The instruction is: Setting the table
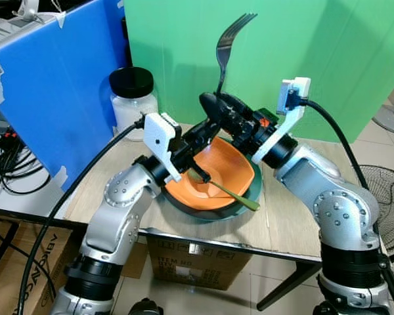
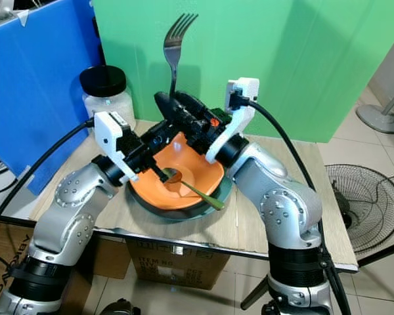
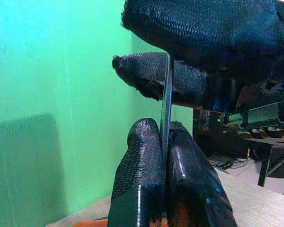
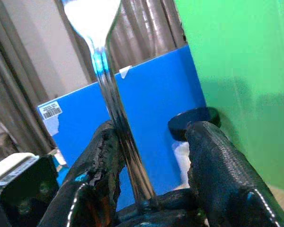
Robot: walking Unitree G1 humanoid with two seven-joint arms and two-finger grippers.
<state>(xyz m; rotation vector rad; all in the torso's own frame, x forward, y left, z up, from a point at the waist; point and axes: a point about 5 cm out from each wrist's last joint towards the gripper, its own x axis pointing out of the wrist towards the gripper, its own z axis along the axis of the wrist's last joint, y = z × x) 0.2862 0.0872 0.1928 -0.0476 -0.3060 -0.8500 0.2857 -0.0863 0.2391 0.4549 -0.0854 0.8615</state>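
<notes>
Steel fork (image 1: 228,46) upright, pinched in left end effector (image 3: 164,156)

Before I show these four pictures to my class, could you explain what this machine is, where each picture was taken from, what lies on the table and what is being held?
It is a robot with two silver arms, each ending in a gripper with two black fingers. Two pictures come from cameras in its head, looking down; the other two come from cameras on its wrists. On the table a spoon lies in an orange bowl on a dark plate, with a jar behind. The left gripper pinches an upright fork; the right gripper sits open around its handle.
</notes>
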